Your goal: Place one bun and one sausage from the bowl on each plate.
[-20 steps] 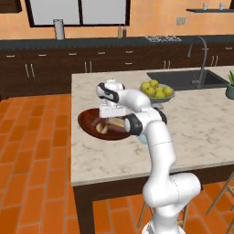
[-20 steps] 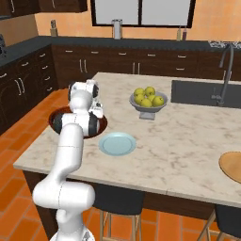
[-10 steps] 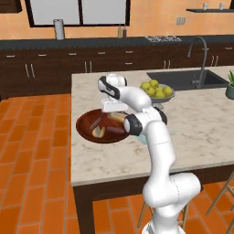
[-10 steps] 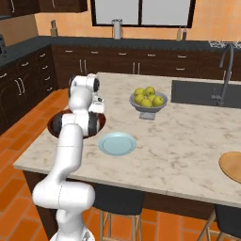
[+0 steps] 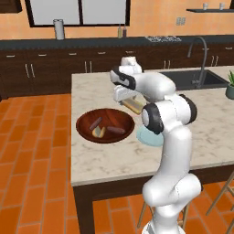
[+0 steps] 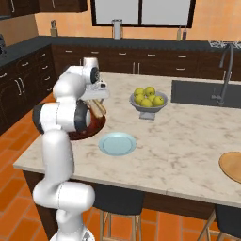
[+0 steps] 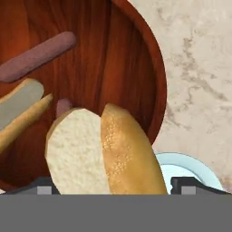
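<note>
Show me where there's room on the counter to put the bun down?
The light-blue plate is bare. Bare marble runs between it, the fruit bowl and the tan plate. The brown bowl is crowded with two sausages and another bun.

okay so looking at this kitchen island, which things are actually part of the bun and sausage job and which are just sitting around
Part of the job:
- brown bowl with sausages and a bun
- bun in the gripper
- blue plate
- tan plate

Just sitting around:
- fruit bowl
- sink
- faucet
</note>
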